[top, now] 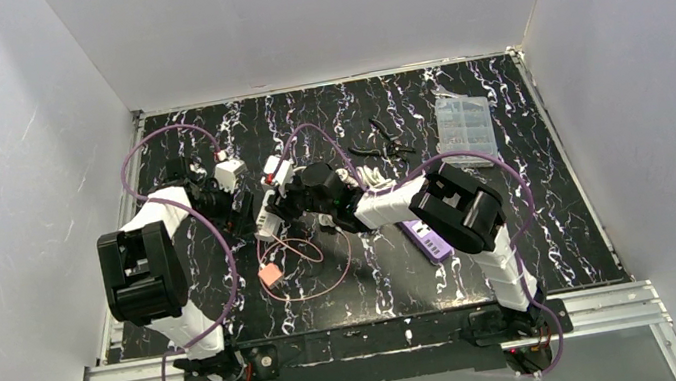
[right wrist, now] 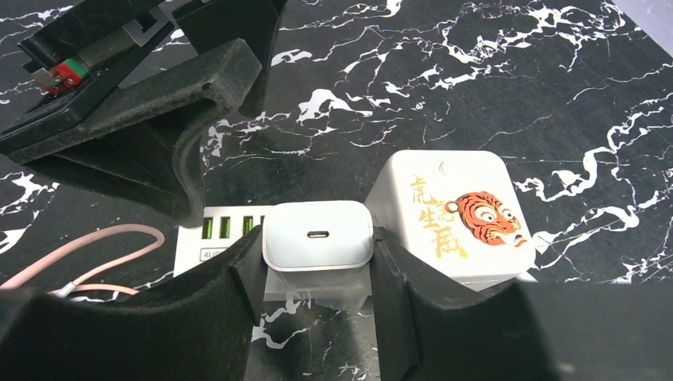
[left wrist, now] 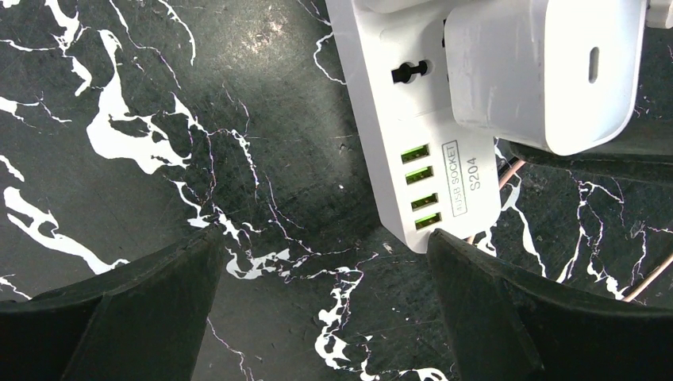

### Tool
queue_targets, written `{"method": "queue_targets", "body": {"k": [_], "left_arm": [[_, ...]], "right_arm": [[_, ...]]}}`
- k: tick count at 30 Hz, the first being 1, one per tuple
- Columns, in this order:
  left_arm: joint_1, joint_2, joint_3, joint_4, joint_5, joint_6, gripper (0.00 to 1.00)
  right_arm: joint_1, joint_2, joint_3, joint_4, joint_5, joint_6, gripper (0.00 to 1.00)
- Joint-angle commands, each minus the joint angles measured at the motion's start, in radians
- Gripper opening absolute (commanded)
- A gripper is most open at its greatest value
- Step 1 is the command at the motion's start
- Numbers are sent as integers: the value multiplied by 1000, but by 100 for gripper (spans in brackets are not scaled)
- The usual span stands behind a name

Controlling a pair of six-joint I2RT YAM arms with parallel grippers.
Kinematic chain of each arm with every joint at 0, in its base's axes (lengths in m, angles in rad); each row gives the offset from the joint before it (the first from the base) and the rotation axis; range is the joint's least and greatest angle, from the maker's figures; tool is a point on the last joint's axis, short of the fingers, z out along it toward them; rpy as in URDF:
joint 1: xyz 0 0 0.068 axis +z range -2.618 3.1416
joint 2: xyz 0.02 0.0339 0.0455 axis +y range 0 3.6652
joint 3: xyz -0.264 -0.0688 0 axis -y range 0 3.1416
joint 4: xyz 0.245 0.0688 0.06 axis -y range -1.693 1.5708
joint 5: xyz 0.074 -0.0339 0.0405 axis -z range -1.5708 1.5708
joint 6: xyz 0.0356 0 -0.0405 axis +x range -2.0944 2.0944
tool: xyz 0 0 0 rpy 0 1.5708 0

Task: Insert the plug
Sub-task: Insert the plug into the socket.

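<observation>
The white plug (right wrist: 317,234), a small charger cube with a USB-C port facing up, stands on the white power strip (right wrist: 230,230); its prongs are hidden. My right gripper (right wrist: 317,262) is shut on the plug, one black pad on each side. From the left wrist, the plug (left wrist: 540,71) sits over the strip (left wrist: 428,135), just past a bare round socket and the green USB ports. My left gripper (left wrist: 325,278) is open above the tabletop, its right finger (left wrist: 540,317) close beside the strip's USB end. Overhead, both grippers meet at the strip (top: 265,216).
A white adapter with a tiger picture (right wrist: 460,210) sits in the strip right next to the plug. A pink cable (right wrist: 79,246) loops beside the strip. On the table lie a purple device (top: 425,238), a clear plastic box (top: 464,123), black pliers (top: 383,148) and a small orange piece (top: 270,273).
</observation>
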State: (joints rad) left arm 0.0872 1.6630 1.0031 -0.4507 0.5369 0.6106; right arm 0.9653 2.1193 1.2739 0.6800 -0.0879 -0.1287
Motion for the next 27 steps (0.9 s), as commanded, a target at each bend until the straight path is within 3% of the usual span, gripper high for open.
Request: {"method": "queue_targets", "body": {"k": [1, 27], "left_arm": [[-10, 14, 13, -23, -47, 33, 98], [-14, 14, 26, -41, -57, 45, 98]], "right_arm": [[-13, -9, 12, 28, 42, -61, 1], [-7, 49, -15, 24, 47, 3, 1]]}}
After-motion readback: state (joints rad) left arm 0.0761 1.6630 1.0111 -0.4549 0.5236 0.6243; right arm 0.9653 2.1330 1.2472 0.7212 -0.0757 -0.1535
